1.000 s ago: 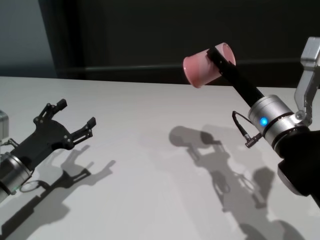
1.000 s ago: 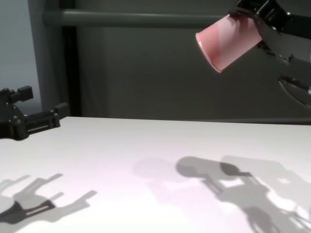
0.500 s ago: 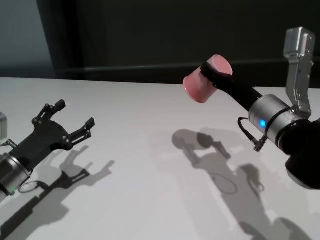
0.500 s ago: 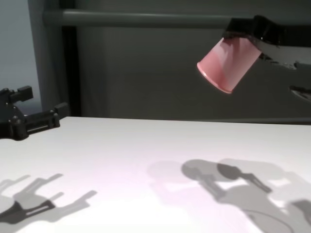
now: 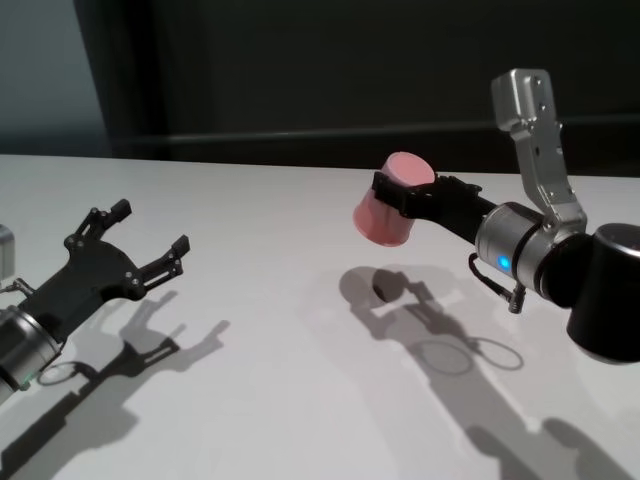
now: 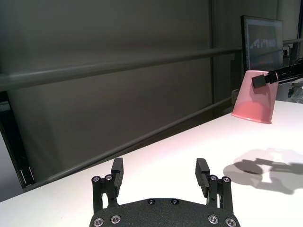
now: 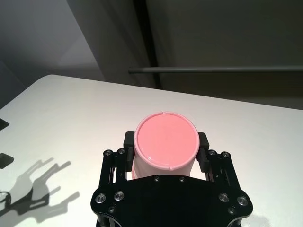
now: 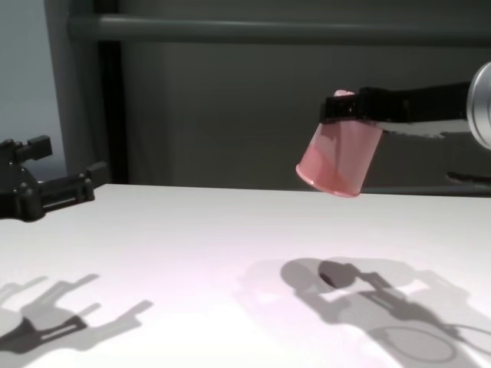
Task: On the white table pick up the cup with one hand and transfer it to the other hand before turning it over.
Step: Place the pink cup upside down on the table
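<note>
Rotated and lowered since a second ago: cup (image 5: 391, 199), pink, now base-up and rim-down with a slight tilt, held above the white table (image 5: 280, 330) on its right side, not touching it. Right gripper (image 7: 163, 152): jaws clamped on the cup's sides near the base. Left gripper (image 5: 150, 237): unmoved at the table's left, jaws spread wide, holding nothing.

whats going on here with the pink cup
The right pincer is shut on the pink cup, holding it in the air above the white table, nearly upside down with its flat base up and rim toward the table. The left pincer sits open, low over the table's left side, holding nothing.
</note>
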Controlling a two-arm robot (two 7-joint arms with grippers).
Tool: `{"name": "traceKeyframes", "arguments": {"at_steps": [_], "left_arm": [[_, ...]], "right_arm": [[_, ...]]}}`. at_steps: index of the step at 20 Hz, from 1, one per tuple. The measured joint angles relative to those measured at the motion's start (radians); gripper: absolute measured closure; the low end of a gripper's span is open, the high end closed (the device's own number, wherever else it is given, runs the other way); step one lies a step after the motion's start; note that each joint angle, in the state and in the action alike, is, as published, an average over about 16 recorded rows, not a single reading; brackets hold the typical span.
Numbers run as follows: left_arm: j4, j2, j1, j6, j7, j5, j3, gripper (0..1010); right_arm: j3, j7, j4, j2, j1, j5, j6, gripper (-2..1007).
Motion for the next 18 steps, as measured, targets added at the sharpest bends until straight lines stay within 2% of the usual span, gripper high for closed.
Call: {"name": "traceKeyframes", "arguments": {"at_steps": [3, 8, 18], "left_arm": [[0.0, 0.0, 0.0, 0.0, 0.0, 0.0, 0.0, 9], [0.0, 0.0, 0.0, 0.0, 0.0, 0.0, 0.0, 9], [0.0, 0.0, 0.0, 0.0, 0.0, 0.0, 0.0, 9]], "right_arm": [[-0.02, 0.015, 0.013, 0.009, 0.016, -0.024, 0.027, 258], [-0.047, 0.032, 0.031, 0.013, 0.032, -0.06, 0.055, 258], [-0.098, 0.056, 0.067, -0.011, 0.047, -0.124, 0.092, 258]]}}
